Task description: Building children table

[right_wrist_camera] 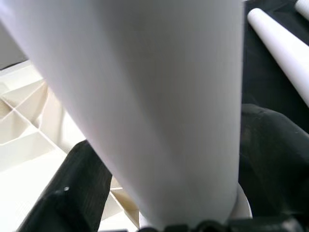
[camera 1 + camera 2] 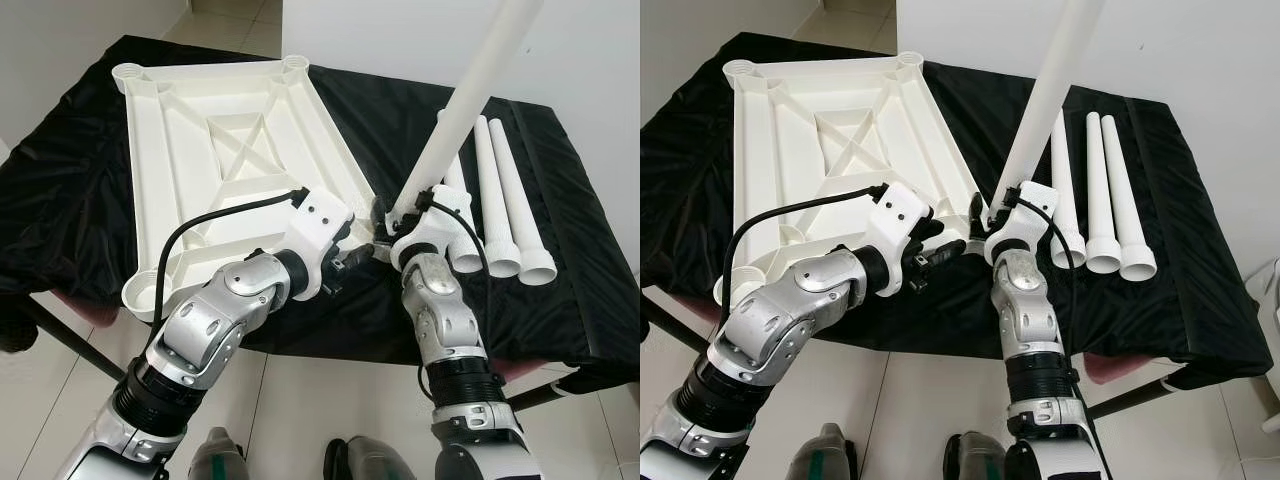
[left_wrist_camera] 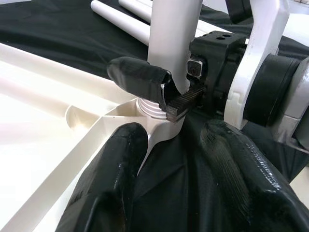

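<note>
One long white plastic table leg (image 2: 470, 95) is clamped upright by the right tool (image 2: 397, 218) over the corner socket of the upturned white ribbed tabletop (image 2: 215, 140); the left tool (image 2: 355, 258), fingers apart, is held beside it, probably as a brace.

A black-draped table (image 2: 90, 200) carries a white tabletop (image 2: 230, 140) (ribbed underside up) beside three white legs (image 2: 505, 200).

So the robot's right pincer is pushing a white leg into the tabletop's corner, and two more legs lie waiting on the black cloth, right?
Not quite: three legs lie waiting, as the left eye view shows. The right pincer does grip the white leg at the tabletop's corner.
</note>
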`<state>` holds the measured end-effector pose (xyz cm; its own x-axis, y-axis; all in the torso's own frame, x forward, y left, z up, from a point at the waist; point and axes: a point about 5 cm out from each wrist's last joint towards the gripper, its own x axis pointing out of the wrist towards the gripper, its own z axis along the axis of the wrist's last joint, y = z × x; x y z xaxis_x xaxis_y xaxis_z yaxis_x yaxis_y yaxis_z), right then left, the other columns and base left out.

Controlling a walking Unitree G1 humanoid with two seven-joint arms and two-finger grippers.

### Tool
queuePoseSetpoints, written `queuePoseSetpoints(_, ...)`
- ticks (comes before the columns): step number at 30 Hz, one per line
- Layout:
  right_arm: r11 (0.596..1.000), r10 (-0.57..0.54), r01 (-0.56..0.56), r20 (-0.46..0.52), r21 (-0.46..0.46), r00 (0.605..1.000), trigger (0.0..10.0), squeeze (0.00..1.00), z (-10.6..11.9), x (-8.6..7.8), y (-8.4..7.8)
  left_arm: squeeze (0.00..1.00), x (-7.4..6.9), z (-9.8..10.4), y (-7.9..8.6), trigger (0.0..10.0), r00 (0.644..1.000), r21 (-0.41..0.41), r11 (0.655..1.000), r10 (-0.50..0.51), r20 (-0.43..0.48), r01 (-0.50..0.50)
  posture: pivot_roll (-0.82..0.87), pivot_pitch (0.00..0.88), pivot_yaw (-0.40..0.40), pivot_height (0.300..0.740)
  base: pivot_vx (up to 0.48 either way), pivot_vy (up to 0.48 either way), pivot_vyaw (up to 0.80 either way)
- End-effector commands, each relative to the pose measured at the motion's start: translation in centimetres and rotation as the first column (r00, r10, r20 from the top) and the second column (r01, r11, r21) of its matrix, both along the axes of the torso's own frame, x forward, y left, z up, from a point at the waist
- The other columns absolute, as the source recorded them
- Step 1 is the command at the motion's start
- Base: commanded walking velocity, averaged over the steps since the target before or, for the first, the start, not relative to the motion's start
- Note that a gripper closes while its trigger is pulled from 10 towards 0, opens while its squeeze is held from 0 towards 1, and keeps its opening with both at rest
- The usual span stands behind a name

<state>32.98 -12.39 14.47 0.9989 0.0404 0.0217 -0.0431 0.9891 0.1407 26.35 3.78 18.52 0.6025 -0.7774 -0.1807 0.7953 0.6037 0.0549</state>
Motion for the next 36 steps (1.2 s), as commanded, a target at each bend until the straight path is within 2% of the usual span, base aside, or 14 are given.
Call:
queuePoseSetpoints(1, 1.000, 0.018, -0.018, -0.002, 0.004, 1.000, 10.0, 1.00, 0.0, 0.2, -0.3, 0.00, -0.5, 0.1, -0.5, 10.0, 0.997, -0.008, 0.997, -0.077, -0.001, 0.077, 0.00, 0.000, -0.071, 0.740, 0.000, 0.000, 0.00)
queuePoseSetpoints(3, 0.995, 0.083, -0.083, 0.011, -0.052, 0.996, 10.0, 1.00, 0.2, 0.9, -1.3, 0.00, -0.5, 0.1, -0.6, 10.0, 0.997, -0.009, 0.997, -0.079, -0.001, 0.079, 0.00, 0.000, -0.071, 0.740, 0.000, 0.000, 0.00)
queuePoseSetpoints(4, 0.990, 0.120, -0.119, 0.007, -0.076, 0.993, 10.0, 0.57, 0.2, 1.2, -1.8, 0.00, -0.5, 0.1, -0.6, 10.0, 0.997, -0.010, 0.997, -0.079, -0.002, 0.079, 0.00, 0.000, -0.071, 0.740, 0.000, 0.000, 0.00)
queuePoseSetpoints(5, 0.984, 0.163, -0.162, 0.003, -0.079, 0.987, 10.0, 0.00, 0.2, 1.5, -2.1, 0.00, -0.5, 0.1, -0.6, 10.0, 0.997, -0.010, 0.997, -0.079, -0.001, 0.079, 0.00, 0.000, -0.070, 0.740, 0.000, 0.000, 0.00)
queuePoseSetpoints(9, 0.955, 0.286, -0.285, 0.002, -0.080, 0.958, 10.0, 0.00, 0.2, 1.8, -2.5, 0.00, -0.5, 0.2, -0.6, 10.0, 0.997, -0.011, 0.997, -0.080, 0.000, 0.080, 0.00, 0.000, -0.070, 0.740, 0.000, 0.000, 0.00)
queuePoseSetpoints(14, 0.885, 0.429, -0.429, -0.038, -0.184, 0.902, 10.0, 0.00, -0.4, 2.3, -3.5, 0.00, -0.3, 0.3, -0.5, 10.0, 0.997, -0.012, 0.997, -0.072, 0.006, 0.072, 0.00, 0.000, -0.073, 0.740, 0.000, 0.000, 0.00)
queuePoseSetpoints(19, 0.846, 0.502, -0.506, -0.069, -0.166, 0.862, 10.0, 0.00, -1.1, 2.6, -3.5, 0.00, -0.2, 0.4, -0.4, 10.0, 0.998, -0.013, 0.998, -0.066, 0.009, 0.066, 0.00, 0.002, -0.073, 0.740, 0.000, 0.000, 0.00)
queuePoseSetpoints(28, 0.831, 0.528, -0.527, -0.042, -0.177, 0.848, 10.0, 0.00, -0.8, 3.2, -3.7, 0.00, -0.2, 0.5, -0.2, 10.0, 0.998, -0.014, 0.998, -0.059, 0.010, 0.059, 0.01, 0.008, -0.070, 0.740, 0.000, 0.000, 0.00)
queuePoseSetpoints(29, 0.837, 0.522, -0.519, -0.034, -0.175, 0.852, 4.9, 0.00, -0.7, 3.3, -3.9, 0.00, -0.2, 0.5, -0.2, 10.0, 0.998, -0.014, 0.998, -0.058, 0.010, 0.058, 0.01, 0.012, -0.069, 0.740, 0.000, 0.000, 0.00)
queuePoseSetpoints(30, 0.844, 0.513, -0.510, -0.029, -0.163, 0.858, 4.9, 0.00, -0.6, 3.4, -4.1, 0.00, -0.2, 0.6, -0.2, 10.0, 0.998, -0.015, 0.998, -0.057, 0.010, 0.057, 0.01, 0.012, -0.069, 0.740, 0.000, 0.000, 0.00)
queuePoseSetpoints(31, 0.848, 0.507, -0.504, -0.022, -0.166, 0.861, 2.0, 0.00, -0.5, 3.5, -4.4, 0.00, -0.2, 0.6, -0.2, 10.0, 0.998, -0.016, 0.998, -0.056, 0.009, 0.056, 0.01, 0.011, -0.070, 0.740, 0.000, 0.000, 0.00)
queuePoseSetpoints(32, 0.848, 0.507, -0.504, -0.022, -0.166, 0.861, 2.0, 0.00, -0.5, 3.5, -4.4, 0.00, -0.2, 0.6, -0.2, 10.0, 0.998, -0.016, 0.998, -0.056, 0.009, 0.056, 0.01, 0.011, -0.070, 0.740, 0.000, 0.000, 0.00)
queuePoseSetpoints(33, 0.850, 0.503, -0.499, -0.022, -0.166, 0.864, 0.0, 0.00, -0.4, 3.6, -4.6, 0.00, -0.2, 0.6, -0.3, 10.0, 0.998, -0.019, 0.998, -0.057, 0.009, 0.058, 0.01, 0.015, -0.069, 0.740, 0.000, 0.000, 0.00)
queuePoseSetpoints(36, 0.848, 0.506, -0.501, -0.020, -0.170, 0.863, 0.0, 0.00, -0.4, 3.7, -4.8, 0.00, -0.2, 0.6, -0.3, 10.0, 0.998, -0.019, 0.998, -0.059, 0.009, 0.059, 0.01, 0.015, -0.069, 0.740, 0.000, 0.000, 0.00)
